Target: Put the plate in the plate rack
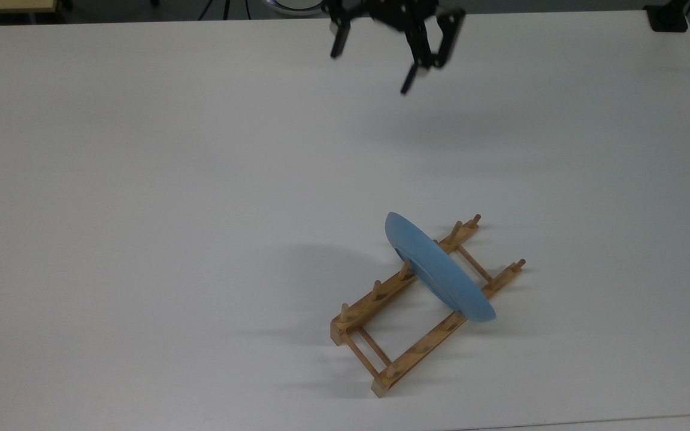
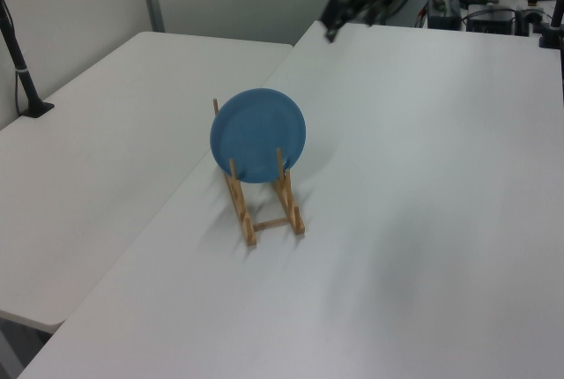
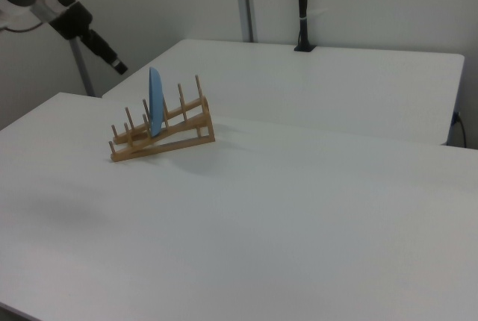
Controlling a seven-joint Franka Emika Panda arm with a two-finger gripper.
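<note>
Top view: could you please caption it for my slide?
Blue plate standing on edge in the wooden rack, open gripper apart.

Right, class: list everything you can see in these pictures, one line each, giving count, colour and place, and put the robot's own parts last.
plate: one, light blue, standing on edge between the pegs of the rack, towards the top view's right end of it.
plate rack: one, light-brown wood, on the near table, lying diagonally in the top view.
table: one, white, under the rack.
second table: one, white, beside the first, on the left view's left.
black pole: one, standing on the second table by the wall.
gripper: one, black, fingers spread open, in the air at the top view's upper edge, well away from the plate.
</note>
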